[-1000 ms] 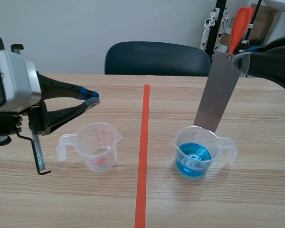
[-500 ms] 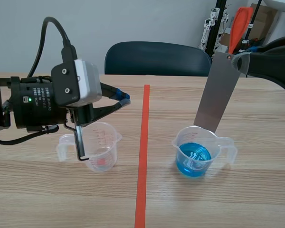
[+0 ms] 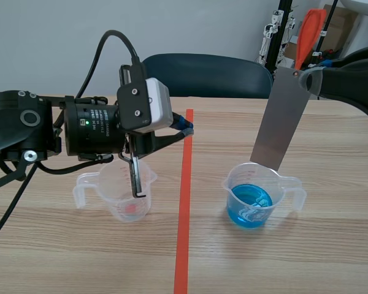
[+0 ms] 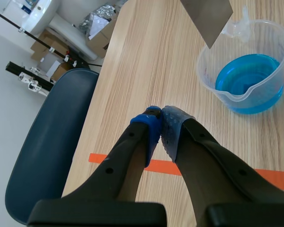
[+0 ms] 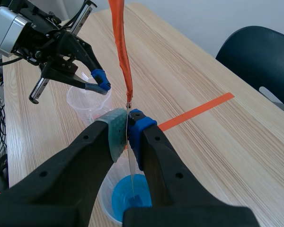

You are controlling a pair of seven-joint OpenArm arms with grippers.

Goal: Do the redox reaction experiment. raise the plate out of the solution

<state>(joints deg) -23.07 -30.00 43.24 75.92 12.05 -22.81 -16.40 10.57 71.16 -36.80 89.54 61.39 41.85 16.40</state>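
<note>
Swinging in from its side over the last second, the left hand (image 3: 185, 127), pressed together on nothing, now hangs near the tape line (image 3: 184, 214), past the empty cup (image 3: 119, 193). The right hand (image 3: 310, 82) has not moved. It pinches the top of the plate (image 3: 282, 119), which hangs tilted with its lower edge just over the rim of the blue cup (image 3: 254, 196), seemingly clear of the solution (image 3: 248, 205). The raise looks done or nearly so. Bare tabletop (image 3: 337, 251) surrounds the blue cup. The left hand is well apart from the plate, so lifting room looks free.
</note>
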